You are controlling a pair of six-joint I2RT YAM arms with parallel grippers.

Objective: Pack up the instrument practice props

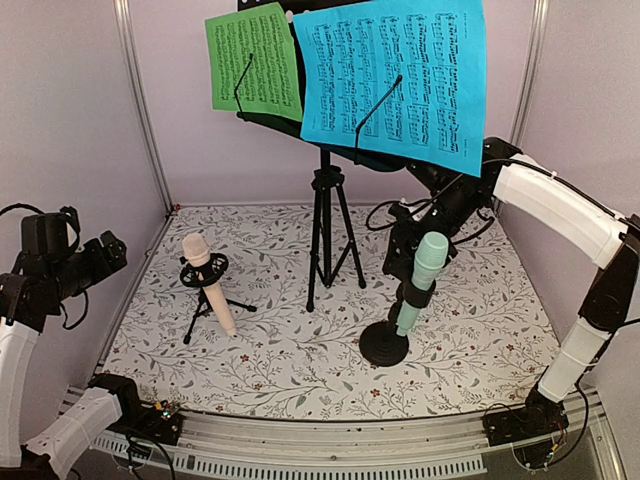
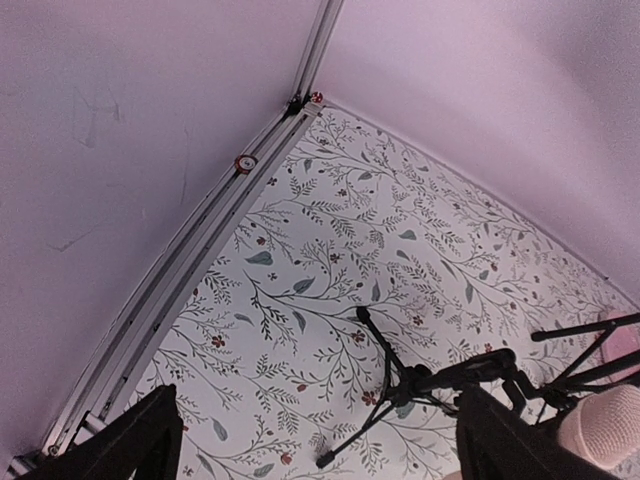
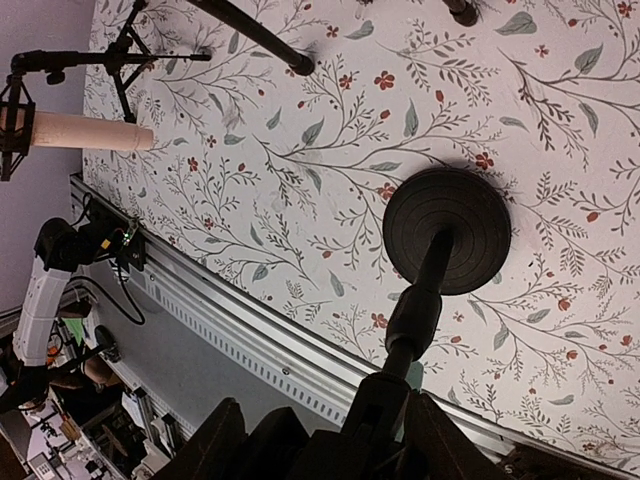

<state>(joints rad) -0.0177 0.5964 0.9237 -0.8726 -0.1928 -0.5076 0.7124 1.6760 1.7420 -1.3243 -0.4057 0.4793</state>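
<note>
A black music stand (image 1: pixel 325 220) stands at the back middle, carrying a green page (image 1: pixel 255 60) and a blue page (image 1: pixel 395 70). The beige microphone (image 1: pixel 208 280) leans in a small tripod holder (image 1: pixel 205 300) on the left. The mint microphone (image 1: pixel 425 275) stands in a round-based holder (image 1: pixel 384 345) on the right. My right gripper (image 1: pixel 418 250) is shut on the round-based holder near its top. In the right wrist view its fingers (image 3: pixel 450 440) flank the holder's clip above the round base (image 3: pixel 447 230). My left gripper (image 2: pixel 320 450) hangs open and empty at the far left, to the left of the tripod holder.
A floral mat (image 1: pixel 280 370) covers the table. An aluminium rail (image 1: pixel 350 440) runs along the near edge, and a similar rail (image 2: pixel 200 250) lines the left side. Pale walls close in at the back and both sides.
</note>
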